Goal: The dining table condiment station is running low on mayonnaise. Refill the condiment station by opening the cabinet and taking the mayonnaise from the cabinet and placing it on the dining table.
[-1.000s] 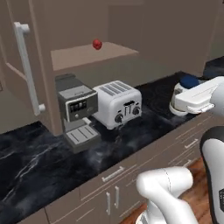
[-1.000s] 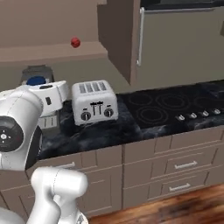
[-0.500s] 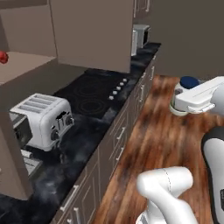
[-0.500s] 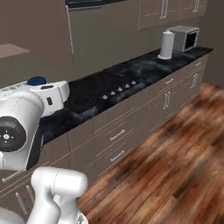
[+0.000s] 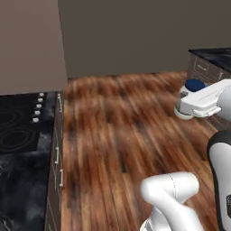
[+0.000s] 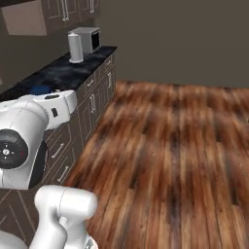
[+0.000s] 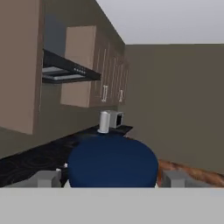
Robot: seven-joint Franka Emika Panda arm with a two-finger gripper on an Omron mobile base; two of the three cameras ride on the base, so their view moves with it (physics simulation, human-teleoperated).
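The mayonnaise fills the lower middle of the hand view as a broad dark blue lid, and my gripper is shut on it with a grey fingertip at each side. From the left base view the lid peeks above the white hand at the right, where the gripper stays close to the arm. It shows again as a blue spot at the left of the right base view. A black-topped unit with taupe drawers, seemingly the dining table, stands at the far right. The open cabinet's door still shows at the left; its inside is out of view.
A black counter with a cooktop runs along the left. Further along it stand a microwave and a white canister, under taupe wall cabinets and a range hood. Wide wooden floor lies ahead, up to a plain wall.
The base has turned, so the whole scene swept left: coffee machine, toaster and the open cabinet's inside left the views, then the cooktop, and now floor. The arm keeps its pose with the jar.
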